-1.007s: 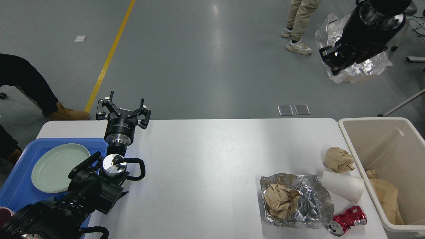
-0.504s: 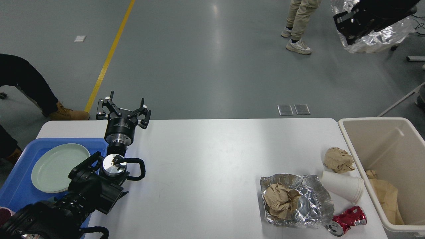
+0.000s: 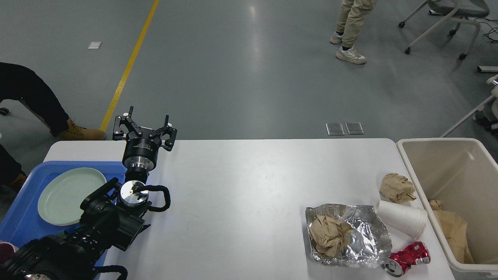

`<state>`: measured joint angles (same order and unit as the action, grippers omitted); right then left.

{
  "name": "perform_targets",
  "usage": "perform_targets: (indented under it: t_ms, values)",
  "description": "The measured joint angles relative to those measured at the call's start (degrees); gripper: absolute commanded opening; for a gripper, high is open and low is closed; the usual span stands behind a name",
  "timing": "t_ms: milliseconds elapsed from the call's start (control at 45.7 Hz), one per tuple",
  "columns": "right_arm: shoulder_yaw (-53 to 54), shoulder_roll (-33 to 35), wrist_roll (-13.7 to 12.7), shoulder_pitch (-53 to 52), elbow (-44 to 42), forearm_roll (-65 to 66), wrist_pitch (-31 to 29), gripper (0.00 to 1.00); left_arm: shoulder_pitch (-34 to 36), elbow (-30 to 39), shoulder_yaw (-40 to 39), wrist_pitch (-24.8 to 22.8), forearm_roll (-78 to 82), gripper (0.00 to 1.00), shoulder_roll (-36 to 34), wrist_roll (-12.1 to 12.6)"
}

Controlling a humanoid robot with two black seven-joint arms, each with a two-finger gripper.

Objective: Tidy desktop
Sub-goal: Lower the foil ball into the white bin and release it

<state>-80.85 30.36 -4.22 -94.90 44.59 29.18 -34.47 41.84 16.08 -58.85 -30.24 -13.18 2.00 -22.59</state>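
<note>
Overhead, head view: my left gripper (image 3: 144, 125) is poised above the far left edge of the desktop (image 3: 241, 182), fingers spread, grasping nothing; my right gripper lies outside the picture. A green plate (image 3: 68, 194) rests in the blue tray (image 3: 23, 223) at left. Foil sheet (image 3: 360, 233), white cup (image 3: 402, 217) and red can (image 3: 408, 256) lie beside the beige bin (image 3: 451, 175).

Black jointed arm, silver wrist rings, looping cable, black pincer (image 3: 144, 127)
</note>
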Motion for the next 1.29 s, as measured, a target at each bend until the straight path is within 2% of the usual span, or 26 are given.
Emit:
perform_targets:
  t_ms: [110,175,241,482,701,1292]
  values:
    - [0.43,0.69,0.01,10.55,-0.94,0.61,11.69,0.00,0.00,0.00,-0.01,0.00,0.00,0.97,0.00,0.00]
    - [1.57,0.84,0.05,16.17,-2.06,0.68,16.23,0.00,0.00,0.00,-0.01,0.00,0.00,0.97,0.01,0.00]
    - [3.59,0.86,0.07,21.51,-4.16,0.70,18.28,0.00,0.00,0.00,-0.01,0.00,0.00,0.97,0.01,0.00]
    - [10.37,-0.91,0.09,37.37,-15.18,0.77,19.82,0.00,0.00,0.00,-0.01,0.00,0.00,0.97,0.00,0.00]
    - [13.00,-4.85,0.09,46.22,-22.17,0.71,20.27,0.00,0.00,0.00,-0.02,0.00,0.00,0.97,0.00,0.00]
    - [13.51,-7.88,0.09,51.22,-25.90,0.53,22.46,0.00,0.00,0.00,-0.01,-0.03,0.00,0.97,0.01,0.00]
